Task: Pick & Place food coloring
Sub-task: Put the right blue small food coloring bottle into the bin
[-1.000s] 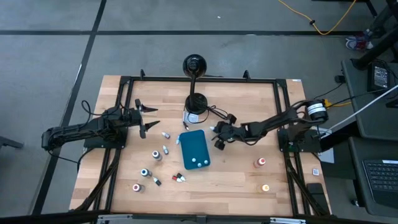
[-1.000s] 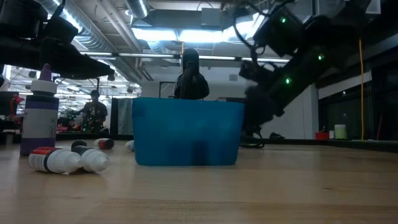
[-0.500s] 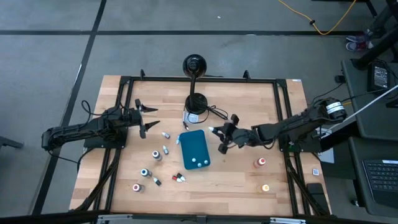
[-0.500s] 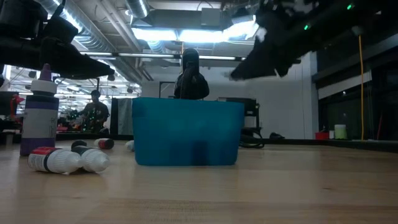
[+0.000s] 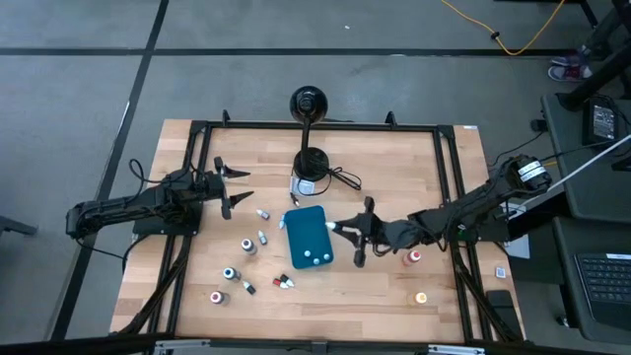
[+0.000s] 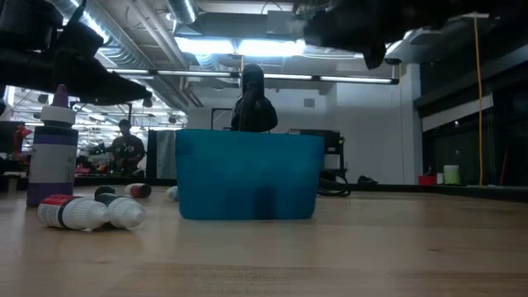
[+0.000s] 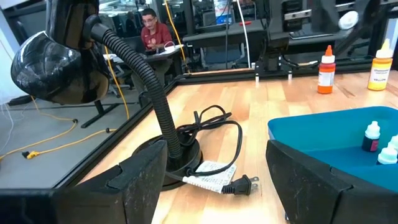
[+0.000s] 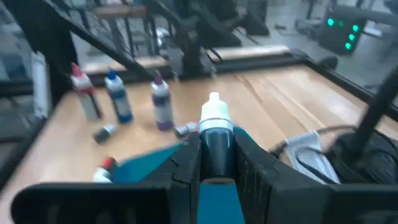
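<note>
The food coloring bottles are tiny, and several lie or stand on the wooden table left of the teal tray [image 5: 309, 237], such as one [image 5: 246, 245] and a red-capped one [image 5: 284, 282]. More white-capped ones [image 5: 308, 259] sit inside the tray. My right gripper [image 5: 342, 229] hovers at the tray's right edge, shut on a dark bottle with a white cap [image 8: 214, 127]. My left gripper [image 5: 232, 187] waits open at the far left, touching nothing. My right gripper pinches the dark body [image 8: 215, 149] of the bottle between its two fingers [image 8: 186, 163]. The white cap [image 8: 214, 111] sticks out past the fingertips toward the tray. The fingers come nearly level from the table's right. The bottle is lifted clear of the table.
A black desk lamp stands on its base [image 5: 310, 163] behind the tray, its cord and plug [image 7: 214, 180] trailing on the wood. Two bottles, orange-capped [image 5: 414, 257] and yellow-labelled [image 5: 421, 297], stand near the right edge. A dark frame [image 5: 444, 197] borders the table.
My right gripper has risen and swung toward the table's near edge, from beside the tray's far right corner to its right side. It has tipped up from slanting down to nearly level and stayed shut. In the low view the arm has climbed to the picture's top.
</note>
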You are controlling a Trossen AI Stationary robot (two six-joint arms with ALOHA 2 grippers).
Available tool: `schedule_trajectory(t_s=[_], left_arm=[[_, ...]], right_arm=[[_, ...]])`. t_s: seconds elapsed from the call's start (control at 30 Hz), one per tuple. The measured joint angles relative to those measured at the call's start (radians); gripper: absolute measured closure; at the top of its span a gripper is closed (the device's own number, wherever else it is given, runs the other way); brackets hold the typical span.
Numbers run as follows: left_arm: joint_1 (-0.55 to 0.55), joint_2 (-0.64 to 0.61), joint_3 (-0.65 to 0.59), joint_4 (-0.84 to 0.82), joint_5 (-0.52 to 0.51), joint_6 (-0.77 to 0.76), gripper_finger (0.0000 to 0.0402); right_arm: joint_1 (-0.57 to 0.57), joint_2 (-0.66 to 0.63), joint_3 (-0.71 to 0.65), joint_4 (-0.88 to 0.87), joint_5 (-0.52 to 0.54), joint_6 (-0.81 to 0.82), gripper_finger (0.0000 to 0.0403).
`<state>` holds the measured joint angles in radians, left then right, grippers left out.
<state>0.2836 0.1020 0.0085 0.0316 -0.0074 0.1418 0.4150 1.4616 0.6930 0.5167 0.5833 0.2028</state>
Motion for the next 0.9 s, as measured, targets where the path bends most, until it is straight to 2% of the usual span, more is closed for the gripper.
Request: schedule_trajectory(t_s=[0.13, 0.3, 0.43, 0.5, 0.67, 0.9], left_arm=[[0.000, 0.000, 0.000, 0.028, 0.000, -0.120, 0.0132], [-0.002, 0.001, 0.000, 0.037, 0.011, -0.365, 0.0132], [-0.010, 0.001, 0.005, 0.124, 0.180, -0.376, 0.0132], [-0.028, 0.002, 0.028, 0.153, 0.226, -0.385, 0.0132], [-0.085, 0.040, 0.099, 0.143, 0.203, -0.394, 0.0132], [-0.174, 0.194, 0.186, 0.143, 0.183, -0.368, 0.0126]], right_arm=[[0.021, 0.005, 0.000, 0.092, 0.001, -0.025, 0.0324], [0.029, 0.044, 0.000, 0.247, 0.002, -0.103, 0.0327], [0.028, 0.098, 0.000, 0.358, 0.002, -0.138, 0.0324], [0.026, 0.130, 0.008, 0.402, 0.003, -0.164, 0.0324], [0.011, 0.224, 0.112, 0.417, -0.009, -0.220, 0.0326], [0.009, 0.372, 0.353, 0.337, -0.047, -0.377, 0.0325]])
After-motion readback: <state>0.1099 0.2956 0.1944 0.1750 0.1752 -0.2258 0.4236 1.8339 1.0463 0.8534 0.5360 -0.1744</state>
